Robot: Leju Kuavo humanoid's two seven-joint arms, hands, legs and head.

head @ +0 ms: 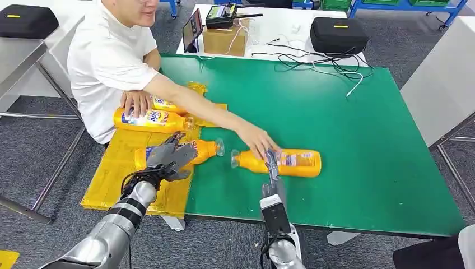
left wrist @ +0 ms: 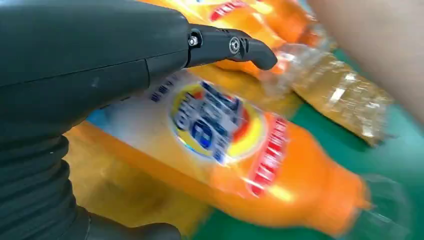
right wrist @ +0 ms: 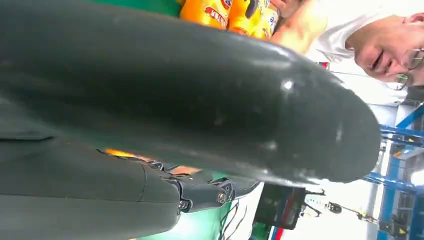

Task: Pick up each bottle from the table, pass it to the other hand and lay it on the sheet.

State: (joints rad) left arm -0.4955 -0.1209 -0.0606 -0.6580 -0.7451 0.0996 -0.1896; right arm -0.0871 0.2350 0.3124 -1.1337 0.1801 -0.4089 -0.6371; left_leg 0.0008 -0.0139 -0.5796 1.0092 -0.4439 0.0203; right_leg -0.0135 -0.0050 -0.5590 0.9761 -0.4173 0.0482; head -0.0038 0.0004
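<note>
Head view, left to right. At left of centre, a yellow sheet [head: 112,168] lies over the near left corner of the green table [head: 364,140]. Two orange bottles [head: 148,119] lie on their sides at the sheet's upper part, under a person's hand [head: 136,102]. Below them, the robot's left hand [head: 168,158] rests over a third bottle [head: 204,150], which lies on its side at the sheet's right edge with its clear cap end reaching onto the green. In the left wrist view the fingers [left wrist: 240,47] arch over this bottle's label with the thumb beneath; they are open and do not grip it. At centre, a fourth bottle [head: 283,162] lies on the bare table, touched by the person's other hand [head: 256,139]. The right hand [head: 273,168] stands just before it, edge-on; it is open.

Progress, as a judgement: two bottles are laid, a third is at the sheet, and one is left to pick up.

Each bottle is orange and translucent, with a blue, white and yellow label and a clear cap.
</note>
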